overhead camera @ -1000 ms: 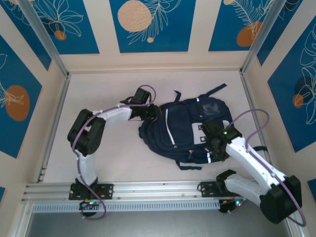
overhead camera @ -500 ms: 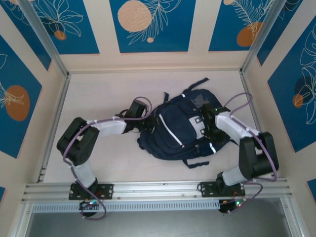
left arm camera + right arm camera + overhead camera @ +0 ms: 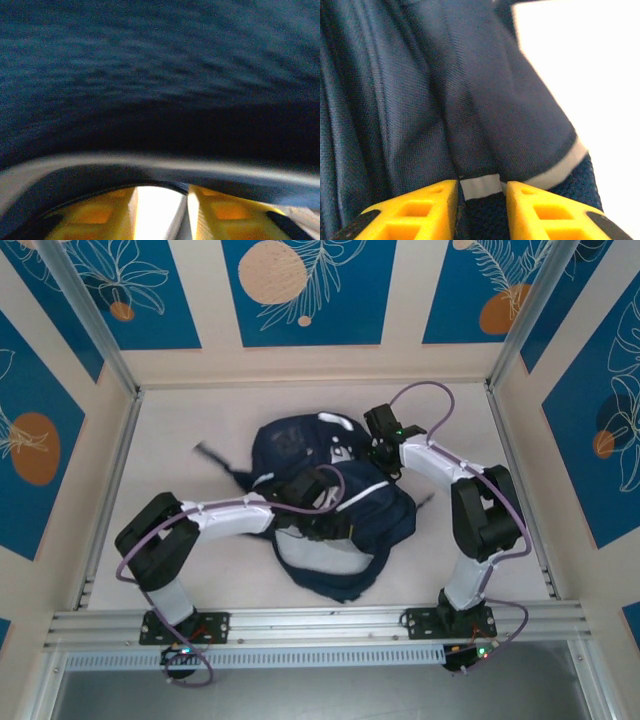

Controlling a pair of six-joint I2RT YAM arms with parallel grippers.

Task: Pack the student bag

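The student bag point(image 3: 300, 445), dark navy with white stripes, lies crumpled in the middle of the table, its light grey lining point(image 3: 325, 552) showing at the near side. My left gripper point(image 3: 318, 518) is pushed into the bag's middle. In the left wrist view its jaws point(image 3: 160, 200) stand apart with a bright gap, and navy fabric point(image 3: 160, 75) arches just over the tips. My right gripper point(image 3: 383, 458) is at the bag's far right edge. In the right wrist view a fold of the bag point(image 3: 420, 100) with a white stripe point(image 3: 480, 186) fills the space between the yellow fingers point(image 3: 480, 192).
Bare table point(image 3: 180, 440) lies left of the bag, where a dark strap point(image 3: 212, 454) sticks out. Patterned walls close in the back and both sides. An aluminium rail point(image 3: 320, 625) runs along the near edge between the arm bases.
The bag has been crumpled and shifted a little left. My right arm swung from the front right to the bag's far right. My left gripper moved right into the bag.
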